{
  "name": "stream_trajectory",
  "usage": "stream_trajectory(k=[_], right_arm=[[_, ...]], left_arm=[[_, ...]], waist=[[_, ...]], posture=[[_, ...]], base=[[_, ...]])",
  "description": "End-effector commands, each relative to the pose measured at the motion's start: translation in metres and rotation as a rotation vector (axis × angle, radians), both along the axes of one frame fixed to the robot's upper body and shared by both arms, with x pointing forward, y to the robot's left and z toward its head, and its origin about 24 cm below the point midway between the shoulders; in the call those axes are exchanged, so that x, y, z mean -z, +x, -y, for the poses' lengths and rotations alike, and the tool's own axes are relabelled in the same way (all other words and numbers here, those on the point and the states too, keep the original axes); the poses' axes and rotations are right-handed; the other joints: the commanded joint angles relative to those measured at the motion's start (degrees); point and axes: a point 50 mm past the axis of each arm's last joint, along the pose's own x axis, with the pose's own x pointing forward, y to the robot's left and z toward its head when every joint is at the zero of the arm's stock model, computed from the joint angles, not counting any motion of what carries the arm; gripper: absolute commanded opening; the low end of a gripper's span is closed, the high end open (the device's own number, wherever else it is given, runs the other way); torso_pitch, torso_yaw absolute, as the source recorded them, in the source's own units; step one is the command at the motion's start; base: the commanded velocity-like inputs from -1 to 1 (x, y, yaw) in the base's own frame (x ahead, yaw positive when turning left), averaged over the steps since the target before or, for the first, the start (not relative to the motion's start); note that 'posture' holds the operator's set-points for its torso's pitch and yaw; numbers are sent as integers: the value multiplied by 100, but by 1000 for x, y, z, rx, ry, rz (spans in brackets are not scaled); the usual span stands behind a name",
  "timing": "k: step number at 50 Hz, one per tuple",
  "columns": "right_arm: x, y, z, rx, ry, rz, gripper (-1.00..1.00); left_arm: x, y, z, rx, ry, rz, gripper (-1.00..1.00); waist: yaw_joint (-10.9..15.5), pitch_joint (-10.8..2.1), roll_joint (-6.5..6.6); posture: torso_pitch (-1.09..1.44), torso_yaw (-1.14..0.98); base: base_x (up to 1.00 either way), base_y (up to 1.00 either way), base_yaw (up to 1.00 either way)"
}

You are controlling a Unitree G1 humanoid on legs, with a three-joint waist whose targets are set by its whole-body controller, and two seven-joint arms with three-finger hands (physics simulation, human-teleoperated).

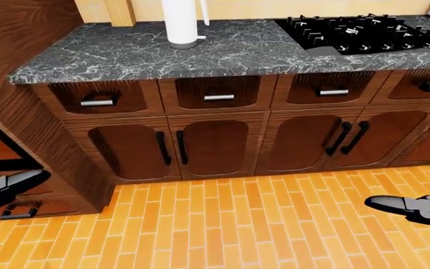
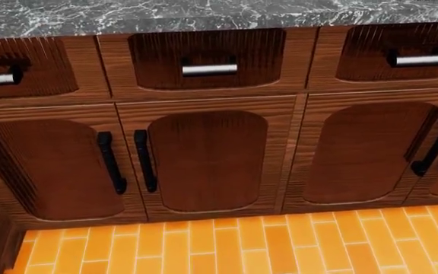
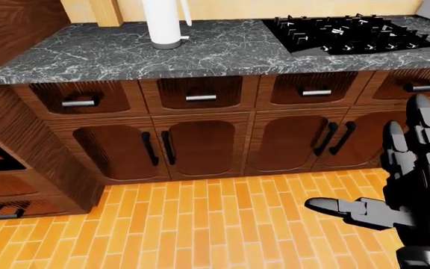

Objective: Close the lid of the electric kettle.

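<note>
White electric kettle point(image 1: 180, 25) stands on the marble surface point(image 1: 230, 53), well above and left of the right robot hand point(image 3: 405, 185), fingers spread, empty. Cabinet doors point(image 1: 211, 147) lie between; stove point(image 1: 361, 32) sits above. Left robot hand point(image 1: 6, 188): state unclear.

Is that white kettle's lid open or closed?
Cannot tell. The kettle stands upright on the counter, but both eye views cut off its top, so the lid is out of view.
</note>
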Motion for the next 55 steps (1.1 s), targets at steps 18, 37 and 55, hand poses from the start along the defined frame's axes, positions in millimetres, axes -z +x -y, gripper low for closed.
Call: stream_trajectory(k=[18, 37, 55], right_arm=[[-5, 0, -3, 0, -34, 44, 100], [-4, 1, -5, -5, -37, 42, 100], [-6, 1, -5, -8, -20, 63, 100]], left_arm=[[-10, 0, 4, 14, 46, 52, 100], [-12, -2, 5, 14, 47, 54, 100], [-11, -1, 6, 16, 48, 52, 100]], waist=[[-36, -35, 501], [-50, -58, 25], [101, 28, -163]], posture=[[0, 0], [0, 0], [0, 0]], base=[[0, 23, 0], [0, 23, 0], [0, 15, 0]])
